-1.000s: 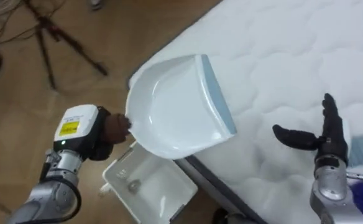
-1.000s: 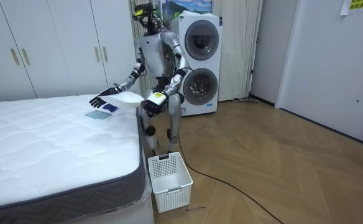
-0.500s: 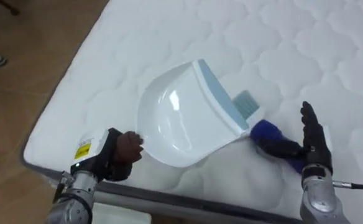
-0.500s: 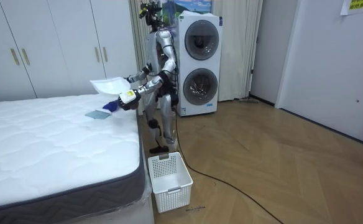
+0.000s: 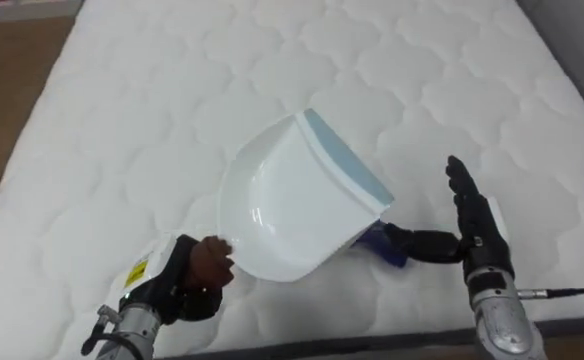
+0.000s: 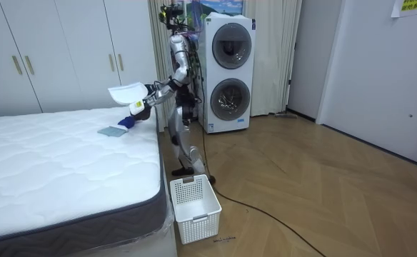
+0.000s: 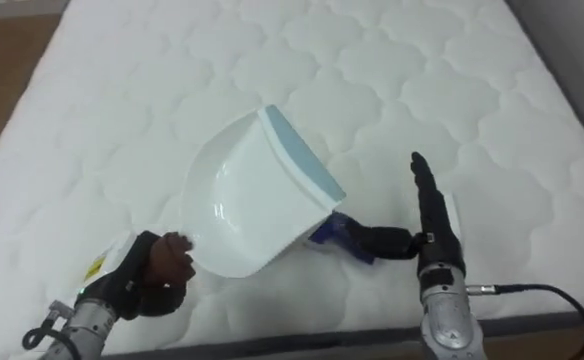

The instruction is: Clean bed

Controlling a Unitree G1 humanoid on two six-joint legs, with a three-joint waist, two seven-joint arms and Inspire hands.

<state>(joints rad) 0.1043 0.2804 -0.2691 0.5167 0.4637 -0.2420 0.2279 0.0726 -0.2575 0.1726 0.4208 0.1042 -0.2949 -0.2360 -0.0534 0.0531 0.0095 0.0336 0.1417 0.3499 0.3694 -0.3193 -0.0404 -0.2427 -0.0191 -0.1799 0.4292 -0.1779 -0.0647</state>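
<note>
The left hand (image 5: 194, 283), near and to the left, has its fingers curled tight round the handle of a white plastic dustpan with a pale blue lip (image 5: 292, 205). It holds the dustpan clear above the bed, hollow turned upward and lip pointing far and right. With the mouth off the bed like this, it looks like a carrying pose rather than a scooping one. Under the pan's near right edge a small dark blue thing (image 5: 380, 243) lies on the white quilted mattress (image 5: 152, 120), partly covered, so what it is cannot be told. To the right of it the right hand (image 5: 472, 228) stands on edge, its fingers straight and pressed together pointing far. Its thumb is spread leftward as far as the blue thing, though contact cannot be made out. Held open like that, the hand seems meant to grasp the thing. In the room view the robot stands on the wooden floor at the bed's far corner, both arms out over it. A flat pale teal piece (image 6: 111, 131) lies on the mattress just beside the blue thing. A white slotted plastic basket (image 6: 194, 205) stands on the floor by the bed's side, probably where the sweepings go. The lip would need to come down onto the mattress first.
</note>
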